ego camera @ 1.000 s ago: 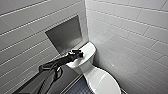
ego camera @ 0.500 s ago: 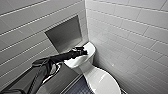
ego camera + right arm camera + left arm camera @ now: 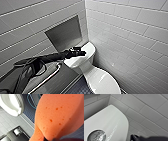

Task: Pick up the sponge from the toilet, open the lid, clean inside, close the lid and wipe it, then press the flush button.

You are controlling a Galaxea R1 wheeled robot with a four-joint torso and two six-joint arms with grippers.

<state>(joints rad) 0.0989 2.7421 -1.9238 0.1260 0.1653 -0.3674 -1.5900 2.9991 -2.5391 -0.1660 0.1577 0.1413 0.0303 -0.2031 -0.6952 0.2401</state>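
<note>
The white toilet (image 3: 83,61) stands in the corner, its lid (image 3: 105,81) down over the bowl. My left arm reaches in from the left, and my left gripper (image 3: 80,53) hovers shut just over the flat cistern top (image 3: 109,119). In the left wrist view the round chrome flush button (image 3: 96,135) sits in that top, and a dark fingertip (image 3: 134,137) shows beside the cistern's edge. The orange-red sponge (image 3: 58,115) looms large and porous in the right wrist view, with my right gripper shut on it. Behind the sponge lies the toilet (image 3: 11,102).
White tiled walls (image 3: 130,37) close in at the right and behind the toilet. A grey recessed niche (image 3: 66,33) sits above the cistern. A metal grab bar (image 3: 47,78) runs along the left wall. The floor (image 3: 80,88) is dark blue tile. A paper roll holder (image 3: 16,132) hangs on the wall.
My left gripper has risen away from the cistern top, and more of the left arm's elbow shows at the left. The sponge stays in the right gripper.
</note>
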